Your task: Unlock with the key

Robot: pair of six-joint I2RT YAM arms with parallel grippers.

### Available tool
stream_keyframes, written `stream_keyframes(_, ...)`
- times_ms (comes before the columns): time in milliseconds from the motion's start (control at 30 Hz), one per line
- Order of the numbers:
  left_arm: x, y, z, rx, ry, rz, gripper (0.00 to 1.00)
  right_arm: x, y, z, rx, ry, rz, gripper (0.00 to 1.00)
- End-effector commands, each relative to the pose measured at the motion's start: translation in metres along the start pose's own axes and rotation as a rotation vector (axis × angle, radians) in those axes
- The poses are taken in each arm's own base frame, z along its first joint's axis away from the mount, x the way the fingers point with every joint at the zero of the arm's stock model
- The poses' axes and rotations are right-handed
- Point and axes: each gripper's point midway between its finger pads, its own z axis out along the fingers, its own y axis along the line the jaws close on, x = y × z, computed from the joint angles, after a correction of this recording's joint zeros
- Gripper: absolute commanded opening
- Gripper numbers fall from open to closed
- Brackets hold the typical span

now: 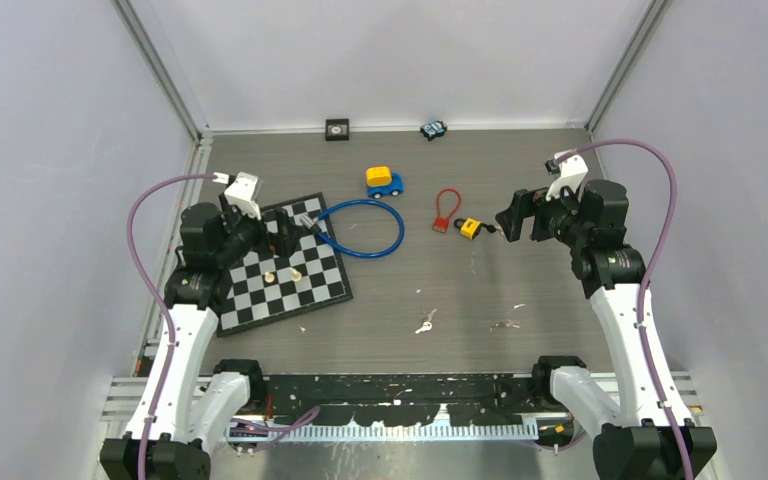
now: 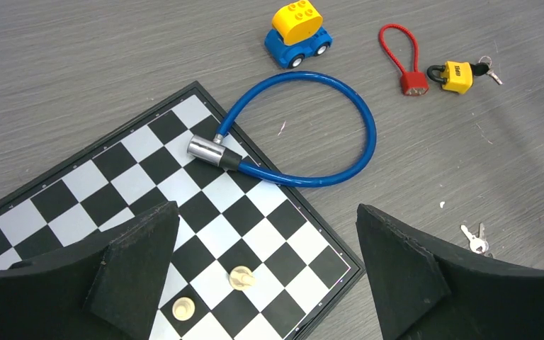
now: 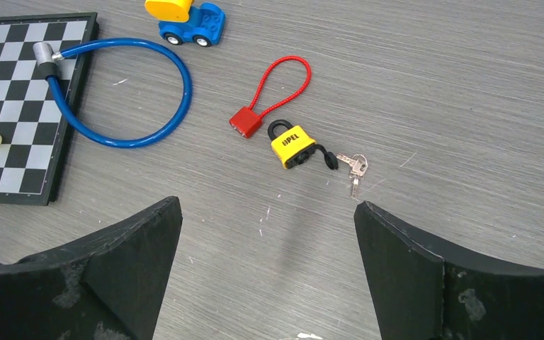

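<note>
Jaws on both arms spread wide, empty. Right gripper hangs over grey wood-grain table. Small yellow padlock with black shackle lies ahead, in line with the gap between its fingers, untouched, mid-table slightly toward right edge. Silver key bunch just right of padlock. Red cable lock just beyond-left. Left gripper over black-and-white chessboard.

the black-and-white checked chessboard lies at the left of the grey wood-grain table, with two pale chess pieces standing on it. the blue cable lock with a metal barrel rests its barrel on the board's far right corner, its loop out on the table to the right. behind the loop sits the yellow-and-blue plastic toy car. right of the loop lies the red cable lock, the yellow padlock just beside its body, small metal keys at the padlock's right. a loose metal key lies nearer the arms.
</note>
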Motion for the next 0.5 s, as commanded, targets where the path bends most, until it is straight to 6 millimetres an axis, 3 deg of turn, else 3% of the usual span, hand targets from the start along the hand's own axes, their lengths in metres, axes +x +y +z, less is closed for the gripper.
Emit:
stream_keyframes(0, -0.010, 0.001, -0.004, -0.006, -0.037, 0.021, 0.98, -0.010, 0.005, -0.004, -0.031, -0.033, -0.030, 0.97)
stream_keyframes(267, -0.010, 0.003, -0.005, -0.019, -0.037, 0.031, 0.98, -0.009, 0.003, -0.003, -0.022, -0.030, -0.027, 0.97)
stream_keyframes(467, -0.013, 0.018, -0.008, -0.101, -0.032, 0.023, 0.98, -0.011, 0.002, -0.005, -0.025, -0.027, -0.017, 0.97)
